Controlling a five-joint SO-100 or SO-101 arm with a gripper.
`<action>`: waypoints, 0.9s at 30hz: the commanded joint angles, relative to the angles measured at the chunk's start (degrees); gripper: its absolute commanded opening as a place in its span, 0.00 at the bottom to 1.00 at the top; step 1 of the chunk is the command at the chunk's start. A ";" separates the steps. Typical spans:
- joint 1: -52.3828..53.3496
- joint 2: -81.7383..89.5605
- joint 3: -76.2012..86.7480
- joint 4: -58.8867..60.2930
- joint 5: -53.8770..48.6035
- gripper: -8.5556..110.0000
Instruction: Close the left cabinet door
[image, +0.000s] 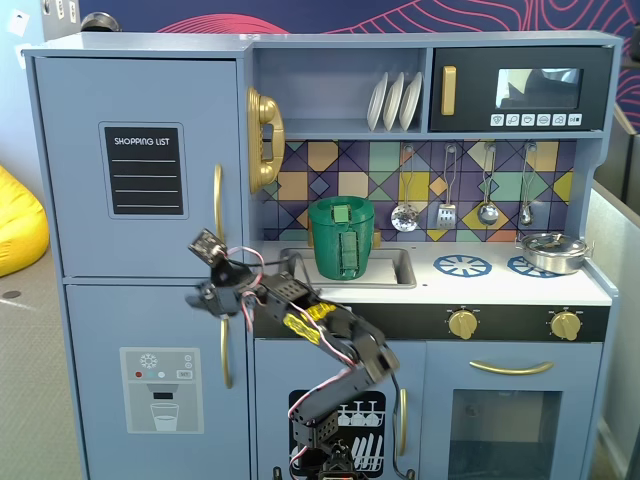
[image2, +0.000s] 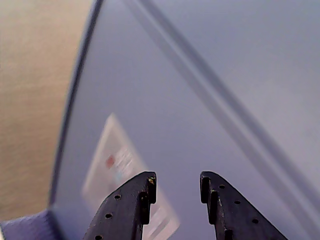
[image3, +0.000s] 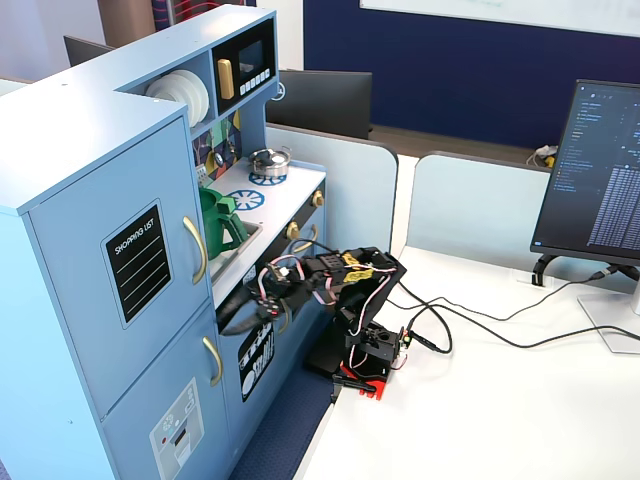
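The left cabinet door (image: 140, 95), blue-grey with a black "SHOPPING LIST" panel (image: 145, 170) and a curved gold handle (image: 217, 200), sits flush with the fridge front in both fixed views (image3: 90, 235). My gripper (image: 196, 297) is just below that handle, at the seam between this door and the lower ice-dispenser door (image: 150, 380). It also shows in the other fixed view (image3: 228, 318). In the wrist view my gripper (image2: 176, 182) is open and empty, pointing at the lower door (image2: 150, 95) with its blurred dispenser graphic (image2: 117, 162). Whether the fingertips touch the door I cannot tell.
A green pitcher (image: 341, 237) stands in the sink to the right. A gold toy phone (image: 264, 140), plates (image: 394, 100), a microwave (image: 520, 90) and a pot (image: 550, 252) are on the kitchen. The arm's base (image3: 365, 350) stands on a white desk with cables and a monitor (image3: 600, 170).
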 joint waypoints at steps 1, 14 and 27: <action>4.75 13.27 6.59 10.81 7.73 0.07; 49.22 31.11 36.39 33.40 17.58 0.07; 50.10 43.24 47.37 57.39 28.92 0.07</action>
